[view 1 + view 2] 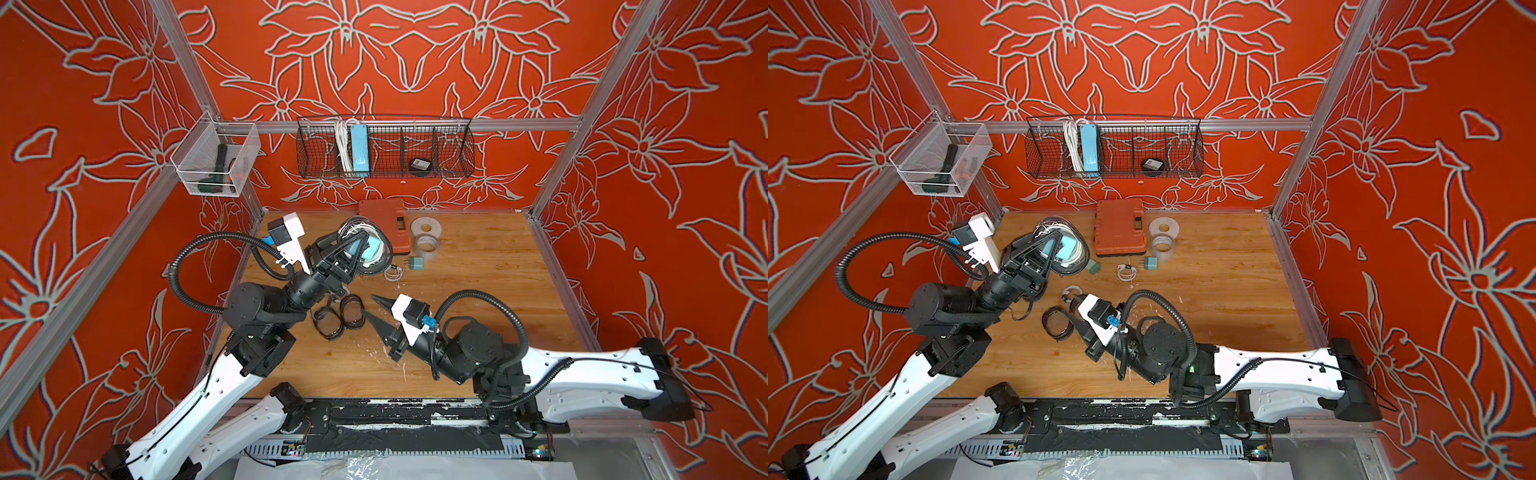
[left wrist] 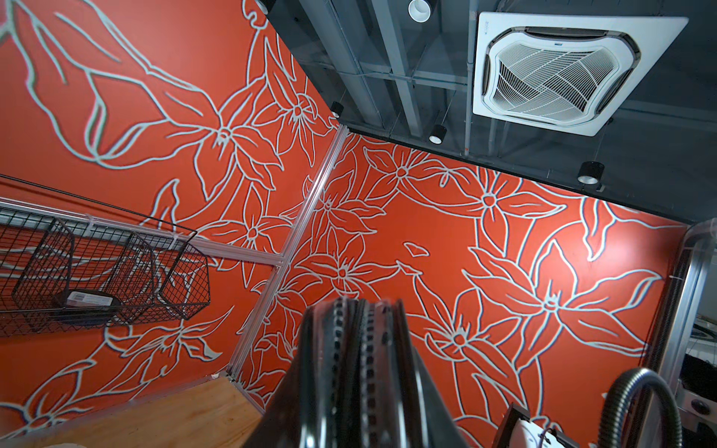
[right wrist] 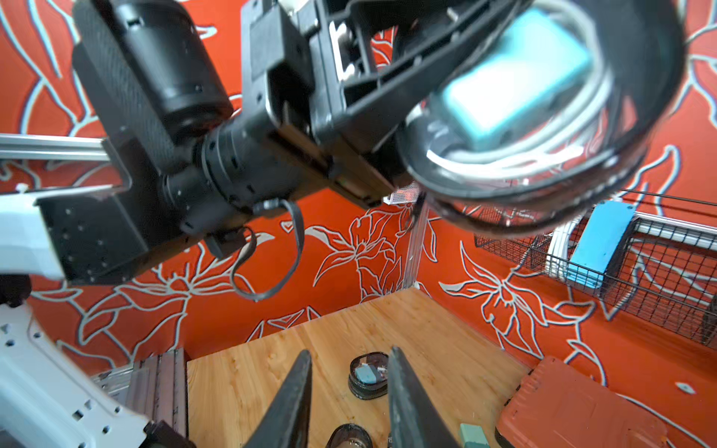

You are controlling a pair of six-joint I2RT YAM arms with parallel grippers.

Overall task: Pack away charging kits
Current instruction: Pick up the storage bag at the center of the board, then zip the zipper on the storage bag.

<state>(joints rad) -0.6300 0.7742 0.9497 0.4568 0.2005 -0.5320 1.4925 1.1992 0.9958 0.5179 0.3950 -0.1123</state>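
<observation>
My left gripper (image 1: 353,249) is raised over the back left of the table, shut on an oval black-rimmed pouch (image 1: 372,249) with a teal plug and white cable inside. In the left wrist view the pouch's zipper edge (image 2: 361,368) sits between the jaws. My right gripper (image 1: 369,306) is low at mid-table, open and empty, beside two empty pouches (image 1: 338,318). In the right wrist view a pouch holding a teal plug (image 3: 368,374) lies beyond the fingertips. A loose teal plug (image 1: 417,263) and a coiled white cable (image 1: 392,273) lie on the wood.
An orange case (image 1: 382,226) and two grey tape rolls (image 1: 426,237) sit at the back of the table. A black wire basket (image 1: 453,149) on the back wall holds a light-blue power strip (image 1: 358,149). A clear bin (image 1: 216,160) hangs at the left.
</observation>
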